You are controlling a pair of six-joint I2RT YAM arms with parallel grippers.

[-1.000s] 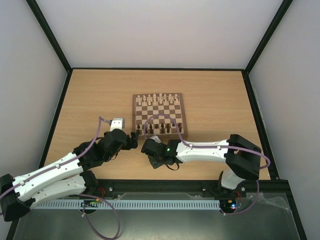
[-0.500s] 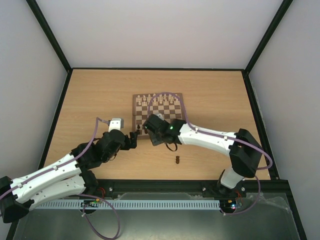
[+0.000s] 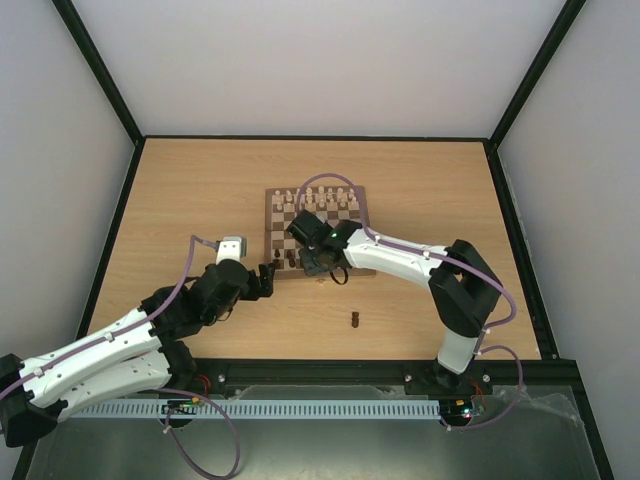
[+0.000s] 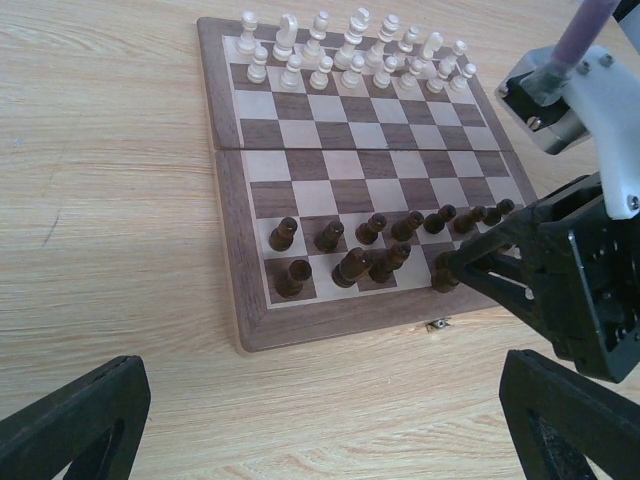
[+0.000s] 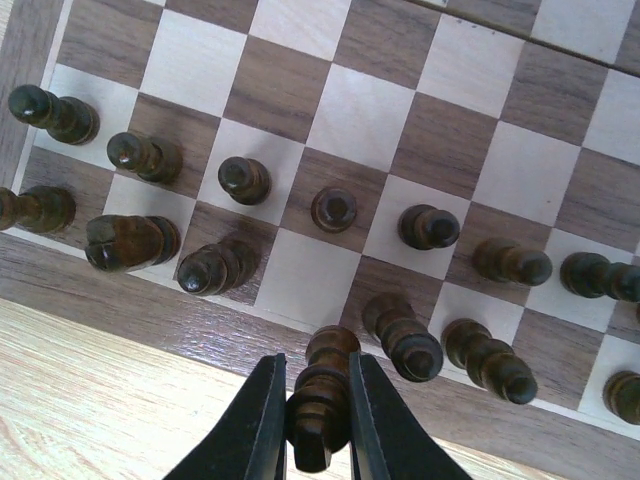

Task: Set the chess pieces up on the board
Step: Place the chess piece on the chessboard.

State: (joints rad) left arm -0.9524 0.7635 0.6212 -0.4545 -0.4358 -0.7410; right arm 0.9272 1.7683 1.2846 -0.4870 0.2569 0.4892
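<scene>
Top camera: the right gripper [image 3: 318, 262] hangs over the near edge of the board [image 3: 268, 225], the left gripper [image 3: 268, 275] sits just off its near left corner, and one stray dark piece [image 3: 355, 320] stands on the table [image 3: 200, 200], well apart from the board; left wrist view: the left gripper [image 4: 320, 430] has its jaws spread wide with nothing between them, the dark chess pieces [image 4: 370, 245] sit in the two near rows, cream-white chessmen [image 4: 350, 50] on the far side; right wrist view: the right gripper [image 5: 318, 415] is pinched narrow on a dark chessman [image 5: 332, 350] right at the board's near border; my guess is these are featherlight, hard, slick turned wood, tippy on small bases, so grab the waist, not the head.
</scene>
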